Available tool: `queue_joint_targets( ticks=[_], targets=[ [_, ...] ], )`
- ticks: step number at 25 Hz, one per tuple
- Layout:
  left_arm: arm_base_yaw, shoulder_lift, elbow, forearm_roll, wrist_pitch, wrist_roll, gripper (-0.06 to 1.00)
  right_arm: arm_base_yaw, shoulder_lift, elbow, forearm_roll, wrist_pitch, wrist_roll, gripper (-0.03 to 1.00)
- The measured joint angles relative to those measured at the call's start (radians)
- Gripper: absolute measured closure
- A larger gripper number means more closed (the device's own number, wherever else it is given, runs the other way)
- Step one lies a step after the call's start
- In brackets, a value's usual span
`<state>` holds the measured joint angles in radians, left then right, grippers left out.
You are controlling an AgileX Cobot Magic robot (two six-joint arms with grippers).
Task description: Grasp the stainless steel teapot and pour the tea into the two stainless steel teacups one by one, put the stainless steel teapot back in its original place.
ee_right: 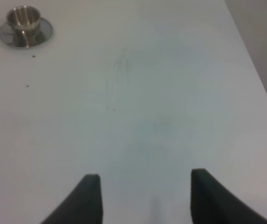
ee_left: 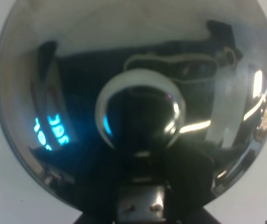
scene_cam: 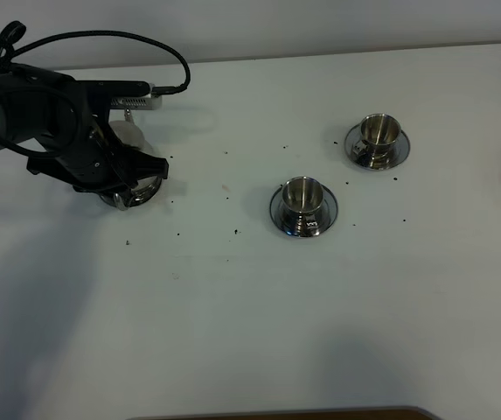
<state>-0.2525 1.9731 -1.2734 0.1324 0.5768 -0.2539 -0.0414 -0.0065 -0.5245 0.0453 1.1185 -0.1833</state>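
Observation:
The stainless steel teapot (scene_cam: 132, 136) stands at the table's far left, mostly hidden under my left arm. Its mirror dome and lid knob (ee_left: 140, 109) fill the left wrist view. My left gripper (scene_cam: 124, 168) sits right over it, shut at the handle mount (ee_left: 140, 205). A shiny rim (scene_cam: 138, 194) shows below the arm; I cannot tell whether it is the pot's base or the original place. The two stainless steel teacups stand on saucers, one mid-table (scene_cam: 303, 198) and one farther right (scene_cam: 376, 131), (ee_right: 23, 18). No tea shows. My right gripper (ee_right: 145, 200) hangs open over bare table.
Small dark specks (scene_cam: 235, 231) lie scattered on the white table (scene_cam: 250, 306) between the pot and the cups. A black cable (scene_cam: 145, 39) loops behind the left arm. A brown edge (scene_cam: 276, 413) runs along the table's front.

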Motion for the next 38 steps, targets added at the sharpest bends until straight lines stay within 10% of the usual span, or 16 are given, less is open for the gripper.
queue_joint_targets(
  ticks=[20,38],
  targets=[
    [0.0,-0.048,0.001,0.025,0.047,0.045,0.69,0.0,0.0,0.0,0.0,0.0,0.0,0.54],
    [0.0,-0.063,0.001,-0.084,-0.003,0.608,0.69,0.0,0.0,0.0,0.0,0.0,0.0,0.54]
  ],
)
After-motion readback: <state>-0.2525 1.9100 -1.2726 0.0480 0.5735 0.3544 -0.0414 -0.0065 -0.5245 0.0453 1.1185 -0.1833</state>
